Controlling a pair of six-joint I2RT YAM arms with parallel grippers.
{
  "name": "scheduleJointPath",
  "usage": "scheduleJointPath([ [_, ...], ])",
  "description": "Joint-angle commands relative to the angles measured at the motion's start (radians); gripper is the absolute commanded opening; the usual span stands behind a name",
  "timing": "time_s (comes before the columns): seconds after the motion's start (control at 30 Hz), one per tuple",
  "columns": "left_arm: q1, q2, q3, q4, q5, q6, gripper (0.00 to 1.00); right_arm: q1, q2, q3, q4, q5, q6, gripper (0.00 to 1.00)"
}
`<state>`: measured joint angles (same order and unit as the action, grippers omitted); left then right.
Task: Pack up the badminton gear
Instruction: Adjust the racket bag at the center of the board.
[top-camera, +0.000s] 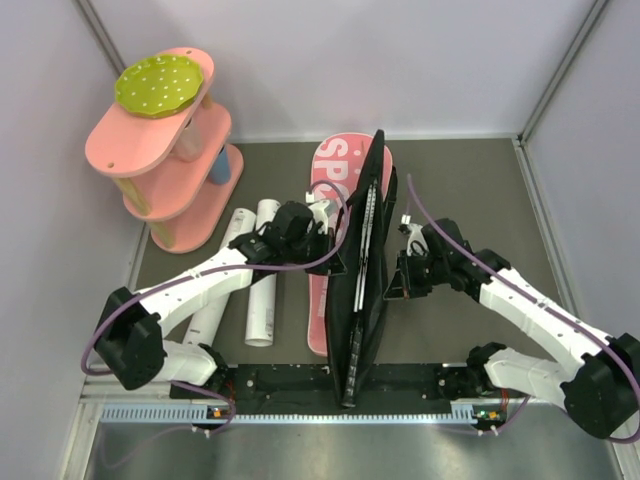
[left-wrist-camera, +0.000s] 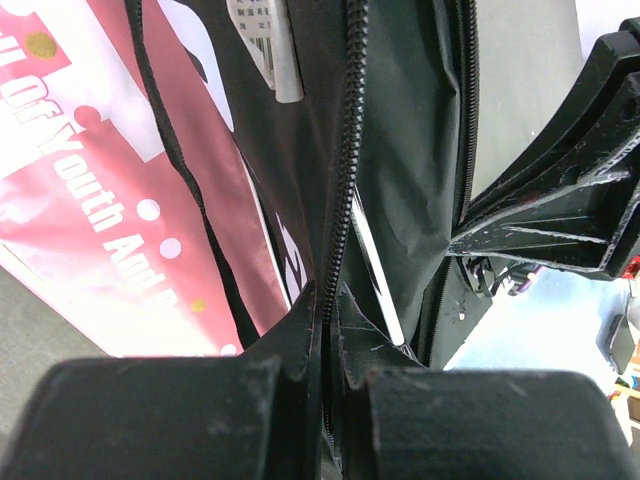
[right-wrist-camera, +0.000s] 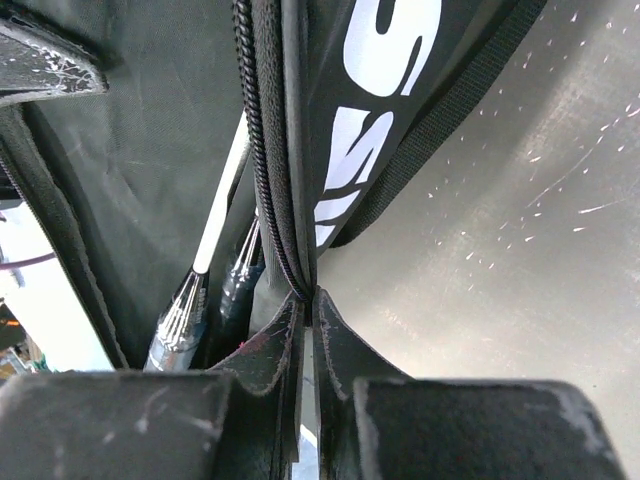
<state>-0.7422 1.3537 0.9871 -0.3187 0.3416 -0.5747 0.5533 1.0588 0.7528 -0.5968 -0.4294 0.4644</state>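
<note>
1. Top view: a racket bag (top-camera: 362, 290) stands open in the middle of the table (top-camera: 480, 180). Its black fabric is lifted on edge and a separate pink panel lies flat beneath. The left gripper (top-camera: 335, 243) pinches the raised black edge from the left, and the right gripper (top-camera: 397, 277) pinches it from the right. Rackets (top-camera: 372, 205) show as thin pale lines inside the opening. Two white tubes (top-camera: 262, 270) lie on the table left of the bag, not yet packed. A pink shelf (top-camera: 160, 160) topped by a green disc (top-camera: 158, 83) stands in the far left corner.
2. Left wrist view: the left gripper (left-wrist-camera: 328, 300) is clamped tight on the bag's fabric edge, right at the zipper (left-wrist-camera: 348, 150), which runs upward from the pinch. The pink printed panel sits to the left.
3. Right wrist view: the right gripper (right-wrist-camera: 308, 300) is clamped on the bag's zippered rim. Racket shafts (right-wrist-camera: 225, 190) sit inside the bag, just left of the pinch.
4. Likely risks: both holds are thin pinches on slick fabric. An uneven pull could slip an edge free, and the flap would then drop shut over the rackets. A hard tug could also tip the bag and spill the rackets out.
</note>
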Motion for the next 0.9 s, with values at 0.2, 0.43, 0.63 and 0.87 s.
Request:
scheduleJointPath([
  [0.2,-0.003,0.01,-0.039,0.069,0.031,-0.013,0.0,0.01,-0.046,0.149,-0.139,0.15,-0.017,0.3],
  [0.43,-0.005,-0.002,-0.042,0.082,0.046,-0.022,0.0,0.232,-0.085,0.289,-0.198,0.269,0.103,0.52],
  [0.63,-0.005,-0.016,-0.036,0.082,0.054,-0.028,0.0,0.372,-0.069,0.146,0.05,0.17,0.275,0.56],
  [0.87,-0.008,-0.025,-0.034,0.081,0.056,-0.028,0.0,0.431,-0.037,-0.039,0.279,0.107,0.44,0.52],
])
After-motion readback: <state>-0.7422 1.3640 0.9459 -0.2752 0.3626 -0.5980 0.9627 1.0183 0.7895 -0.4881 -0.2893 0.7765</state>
